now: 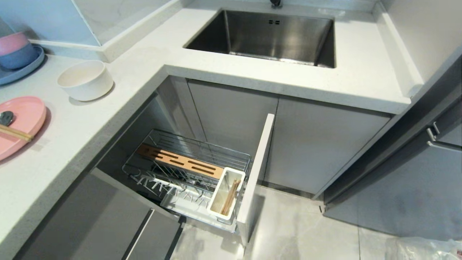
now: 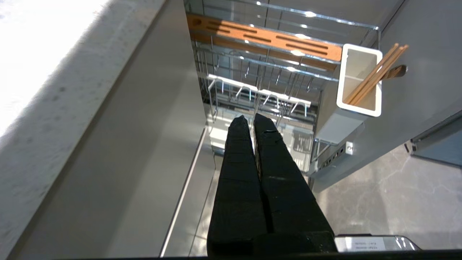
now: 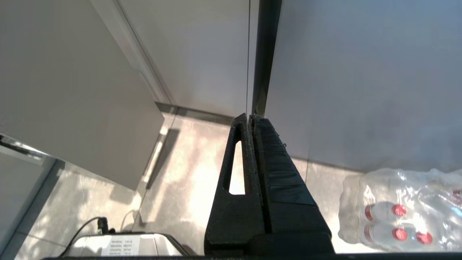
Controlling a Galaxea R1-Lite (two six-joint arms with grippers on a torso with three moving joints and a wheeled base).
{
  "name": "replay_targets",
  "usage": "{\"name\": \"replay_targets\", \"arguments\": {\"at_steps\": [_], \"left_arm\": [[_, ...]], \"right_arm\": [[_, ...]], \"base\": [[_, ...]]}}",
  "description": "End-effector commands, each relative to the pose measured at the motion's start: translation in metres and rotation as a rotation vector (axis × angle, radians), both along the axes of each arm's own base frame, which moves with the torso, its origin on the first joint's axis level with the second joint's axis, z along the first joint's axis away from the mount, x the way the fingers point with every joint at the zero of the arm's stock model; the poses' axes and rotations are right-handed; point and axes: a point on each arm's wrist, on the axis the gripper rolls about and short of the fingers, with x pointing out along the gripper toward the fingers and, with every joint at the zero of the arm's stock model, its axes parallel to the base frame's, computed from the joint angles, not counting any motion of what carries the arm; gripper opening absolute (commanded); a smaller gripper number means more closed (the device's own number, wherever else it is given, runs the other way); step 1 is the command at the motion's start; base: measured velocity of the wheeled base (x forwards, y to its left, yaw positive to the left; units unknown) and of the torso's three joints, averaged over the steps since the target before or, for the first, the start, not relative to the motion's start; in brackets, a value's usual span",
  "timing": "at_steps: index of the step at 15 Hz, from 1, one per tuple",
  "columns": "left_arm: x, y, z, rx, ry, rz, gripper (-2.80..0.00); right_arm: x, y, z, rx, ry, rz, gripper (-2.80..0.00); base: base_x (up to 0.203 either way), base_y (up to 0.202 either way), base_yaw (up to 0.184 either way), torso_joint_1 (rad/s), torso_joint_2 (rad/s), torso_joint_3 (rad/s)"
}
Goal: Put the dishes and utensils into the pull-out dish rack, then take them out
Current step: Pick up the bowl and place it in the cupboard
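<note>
Both claws (image 2: 252,121) (image 3: 251,119) pressed closed, empty, beside the pulled-out dish rack (image 1: 187,169).

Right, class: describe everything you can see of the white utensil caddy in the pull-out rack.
The white utensil caddy is a tall rectangular open-topped tub, plastic by its look, standing upright at the corner of the chrome wire rack, next to the pale-grey front panel. A divider splits its inside. A pair of wooden chopsticks leans in it, tips poking above the rim.
</note>
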Motion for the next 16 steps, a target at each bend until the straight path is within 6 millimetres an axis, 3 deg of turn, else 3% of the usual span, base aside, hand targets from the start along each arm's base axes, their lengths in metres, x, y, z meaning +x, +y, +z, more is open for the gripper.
{"name": "replay_targets", "arguments": {"at_steps": [1,7,13,14,16], "left_arm": [[0.000,0.000,0.000,0.000,-0.003,0.002,-2.80],[0.000,0.000,0.000,-0.004,-0.001,0.002,-2.80],[0.000,0.000,0.001,-0.001,-0.012,0.002,-2.80],[-0.002,0.000,0.009,-0.001,-0.056,0.000,-2.80],[-0.014,0.000,0.043,0.001,-0.207,-0.014,-2.80]], "right_arm": [[0.000,0.000,0.000,0.001,0.002,0.000,-2.80],[0.000,0.000,0.000,0.001,0.002,0.000,-2.80],[0.000,0.000,0.000,0.001,0.002,0.000,-2.80],[0.000,0.000,0.000,0.001,0.002,0.000,-2.80],[0.000,0.000,0.000,0.001,0.002,0.000,-2.80]], "base": [[0.000,0.000,0.000,0.006,0.00,-0.201],[0.000,0.000,0.000,0.002,0.00,-0.197],[0.000,0.000,0.000,0.001,0.00,-0.036],[0.000,0.000,0.000,0.000,0.00,0.000],[0.000,0.000,0.000,0.000,0.00,0.000]]}}
